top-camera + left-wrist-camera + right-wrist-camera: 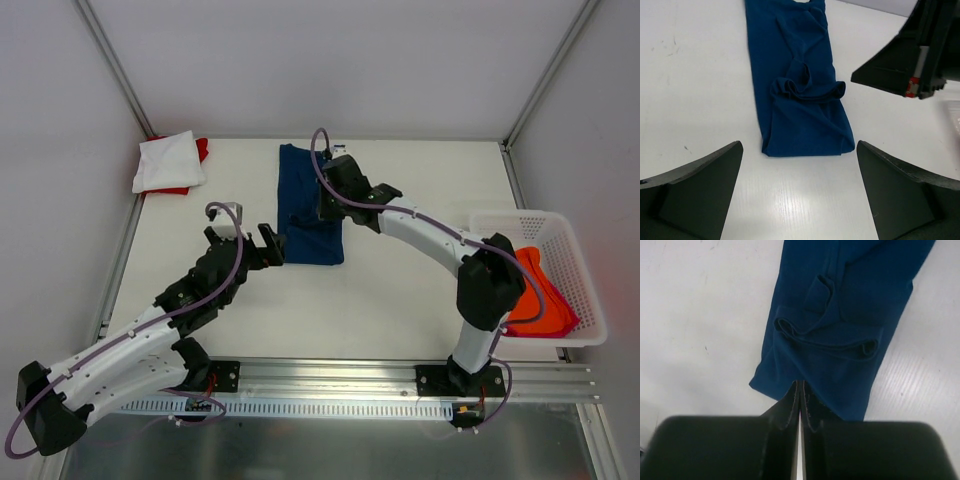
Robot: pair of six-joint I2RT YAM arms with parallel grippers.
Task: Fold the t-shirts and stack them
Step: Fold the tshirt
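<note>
A white lattice basket (pixel 583 270) is set at the right edge of the tabletop (pixel 400 290); a metal rail (pixel 340 378) is fixed along the near edge.

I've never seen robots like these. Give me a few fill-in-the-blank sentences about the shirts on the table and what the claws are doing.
The long folded t-shirt in the middle is coloured ___.
The left claw stands ___.
The right claw is ___.
At the far left corner, the white t-shirt rests on another t-shirt, coloured ___.
Missing words: blue; open; shut; red.
</note>
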